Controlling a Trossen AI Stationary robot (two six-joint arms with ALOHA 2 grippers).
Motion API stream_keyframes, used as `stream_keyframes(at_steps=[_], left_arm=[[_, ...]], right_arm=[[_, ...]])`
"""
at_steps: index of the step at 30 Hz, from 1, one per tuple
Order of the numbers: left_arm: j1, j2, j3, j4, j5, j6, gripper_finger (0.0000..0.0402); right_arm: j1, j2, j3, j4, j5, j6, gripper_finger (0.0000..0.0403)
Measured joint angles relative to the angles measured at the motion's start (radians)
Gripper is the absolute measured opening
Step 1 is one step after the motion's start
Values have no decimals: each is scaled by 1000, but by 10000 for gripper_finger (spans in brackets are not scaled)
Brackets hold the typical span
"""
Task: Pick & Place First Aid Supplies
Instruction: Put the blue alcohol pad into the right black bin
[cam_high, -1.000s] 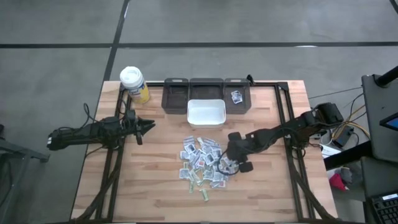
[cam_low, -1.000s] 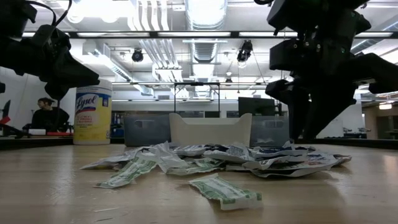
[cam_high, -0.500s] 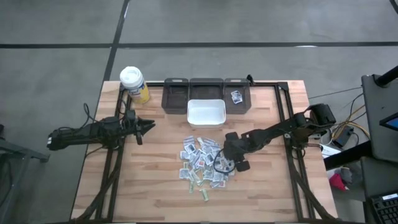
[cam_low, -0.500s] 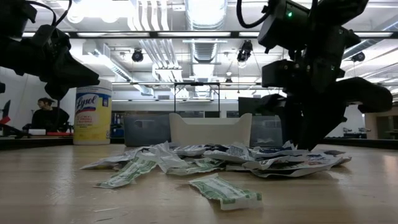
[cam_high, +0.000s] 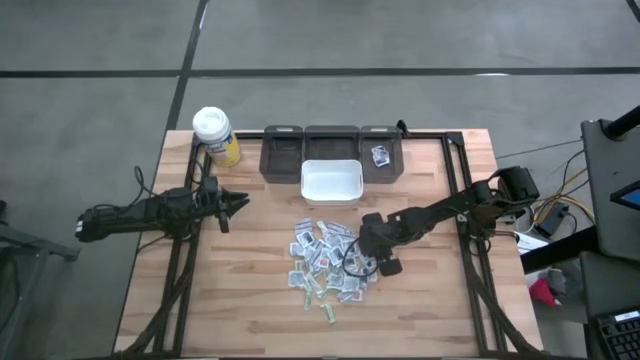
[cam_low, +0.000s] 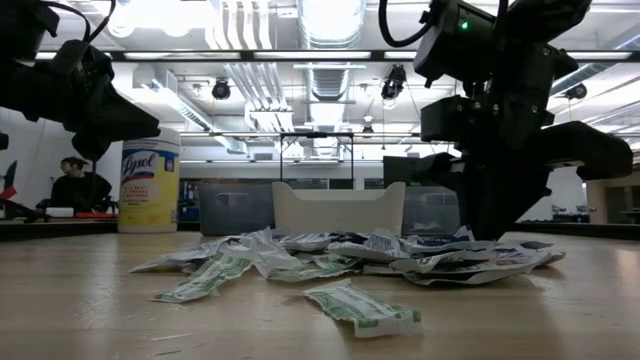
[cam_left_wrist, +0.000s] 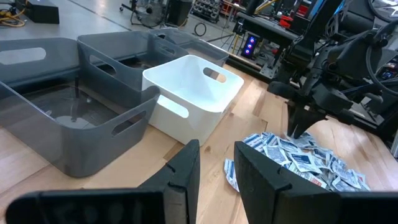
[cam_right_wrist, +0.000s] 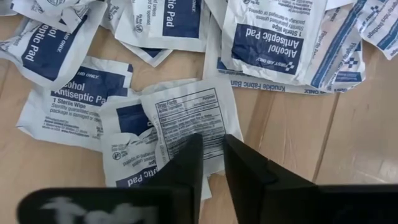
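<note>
The first aid packets (cam_high: 325, 262) lie in a loose heap on the wooden table (cam_high: 250, 300), at about six o'clock from the white bin (cam_high: 331, 181) in the high view. Most are white with blue print reading "Alcohol Antiseptic Pad"; a few green-printed strips (cam_high: 318, 292) trail off the heap's six o'clock edge.

The right gripper (cam_high: 362, 262) is down on the three o'clock side of the heap. In its wrist view the two dark fingers (cam_right_wrist: 186, 158) stand close together, with only a narrow slot between them, and their tips press onto a white packet with a printed facts panel (cam_right_wrist: 189, 118). Whether the paper is actually caught between them cannot be told. In the low view the fingers come down into the pile's far right part.

The left gripper (cam_high: 238, 203) hovers above the table at nine o'clock from the heap, well apart from it, its fingers (cam_left_wrist: 183, 171) a little parted with nothing between them.

Behind the white bin sits a row of three grey bins (cam_high: 330, 140); the one at three o'clock holds a packet (cam_high: 381, 155). A yellow wipes canister with a white cap (cam_high: 215, 135) stands at the table's far left corner. A person (cam_low: 75, 185) sits in the room beyond.
</note>
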Motion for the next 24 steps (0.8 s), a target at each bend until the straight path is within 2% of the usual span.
stream_keyframes(at_steps=[6, 11, 24], left_arm=[[0, 0, 0, 0, 0, 0, 94], [0, 0, 0, 0, 0, 0, 94], [0, 0, 0, 0, 0, 0, 94]], right_arm=[[0, 0, -2, -1, 2, 3, 22], [0, -6, 0, -2, 7, 35, 17], [-2, -31, 18, -36, 11, 33, 97]])
